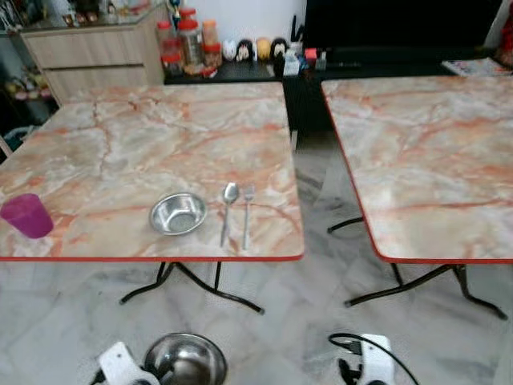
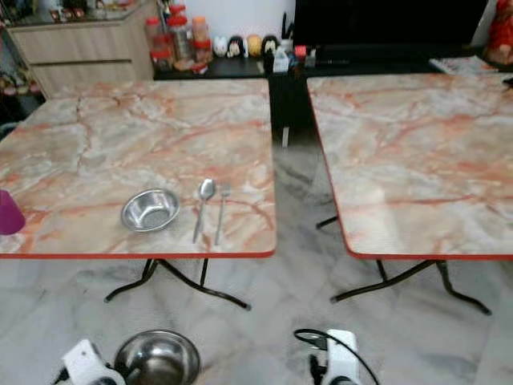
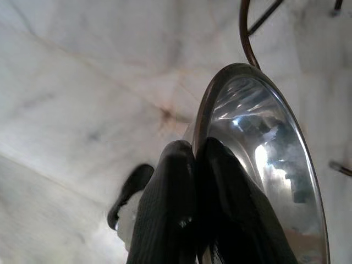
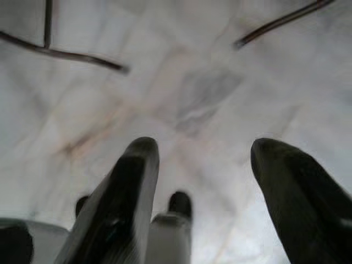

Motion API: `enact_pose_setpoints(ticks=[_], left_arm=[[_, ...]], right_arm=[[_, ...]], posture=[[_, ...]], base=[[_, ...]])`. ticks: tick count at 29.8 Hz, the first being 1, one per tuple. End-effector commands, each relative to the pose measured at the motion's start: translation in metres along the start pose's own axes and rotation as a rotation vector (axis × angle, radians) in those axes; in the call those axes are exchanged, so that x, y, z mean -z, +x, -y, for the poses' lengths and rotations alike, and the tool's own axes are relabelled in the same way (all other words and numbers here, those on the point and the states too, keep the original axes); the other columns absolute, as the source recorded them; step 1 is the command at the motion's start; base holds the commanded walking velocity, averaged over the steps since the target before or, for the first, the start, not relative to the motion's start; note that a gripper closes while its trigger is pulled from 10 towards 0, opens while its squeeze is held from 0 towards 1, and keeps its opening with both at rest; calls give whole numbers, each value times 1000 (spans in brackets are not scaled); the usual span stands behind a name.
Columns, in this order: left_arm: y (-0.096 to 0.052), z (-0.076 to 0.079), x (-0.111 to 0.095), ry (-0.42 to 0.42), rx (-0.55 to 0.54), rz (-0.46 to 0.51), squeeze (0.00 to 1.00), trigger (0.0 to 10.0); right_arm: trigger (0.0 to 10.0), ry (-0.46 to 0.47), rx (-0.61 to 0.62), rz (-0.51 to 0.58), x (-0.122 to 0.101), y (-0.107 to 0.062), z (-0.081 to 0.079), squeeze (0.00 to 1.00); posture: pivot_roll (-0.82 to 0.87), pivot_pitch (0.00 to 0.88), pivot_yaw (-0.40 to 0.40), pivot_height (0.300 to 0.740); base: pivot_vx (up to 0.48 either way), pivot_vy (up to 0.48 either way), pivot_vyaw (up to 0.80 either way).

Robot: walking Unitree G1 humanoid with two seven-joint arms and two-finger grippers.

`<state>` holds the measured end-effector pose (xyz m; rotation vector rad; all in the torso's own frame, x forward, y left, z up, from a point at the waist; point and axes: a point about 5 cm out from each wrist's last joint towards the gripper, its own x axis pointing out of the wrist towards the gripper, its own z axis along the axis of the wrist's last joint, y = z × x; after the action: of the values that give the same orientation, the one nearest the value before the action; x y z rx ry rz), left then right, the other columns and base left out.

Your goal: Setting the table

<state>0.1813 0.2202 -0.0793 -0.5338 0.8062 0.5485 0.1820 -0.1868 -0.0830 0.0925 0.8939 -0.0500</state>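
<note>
Steel catches the light at the lower left of the left eye view, where the left tool (image 3: 190,159) has its two black fingers pinched together over the rim of a round bowl (image 1: 185,359), one finger inside and one outside. The carried bowl hangs low, over the pale marble floor (image 1: 296,321) and short of the desk edge. It is shiny and shallow, with a rolled lip, and in the left wrist view its inner wall mirrors the room.

The step in hand looks like bringing a second bowl to the table. One place is already laid near the lower edge of the left desk (image 1: 120,144): a matching small bowl (image 1: 178,212), then a spoon (image 1: 229,210) and a fork (image 1: 248,215) lying side by side just right of it. A purple cup (image 1: 27,215) stands at the far left. The right desk (image 1: 433,152) carries no setting.

The right tool (image 4: 201,159) hangs with its fingers spread wide and nothing between them.

Next, I judge, the bowl must be lifted above the desk top, carried to a bare spot, and set down level before the grip is eased.
</note>
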Motion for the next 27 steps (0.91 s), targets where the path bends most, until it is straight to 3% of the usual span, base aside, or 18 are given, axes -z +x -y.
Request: enact_pose_setpoints(ticks=[1, 5, 27], left_arm=[[0, -4, -1, 3, -12, -3, 0, 10000], [0, -4, 0, 11, -9, -7, 0, 10000], [0, 13, 4, 62, 72, -25, 0, 10000]], right_arm=[[10000, -21, -18, 0, 1, 1, -7, 0], [10000, -2, -18, -4, 1, 1, -6, 0], [10000, 38, 4, 0, 5, -2, 0, 0]], posture=[[-19, 0, 16, 740], [-21, 0, 17, 740], [-69, 0, 35, 740]], base=[[0, -307, 781], [0, -307, 694], [0, -304, 0]])
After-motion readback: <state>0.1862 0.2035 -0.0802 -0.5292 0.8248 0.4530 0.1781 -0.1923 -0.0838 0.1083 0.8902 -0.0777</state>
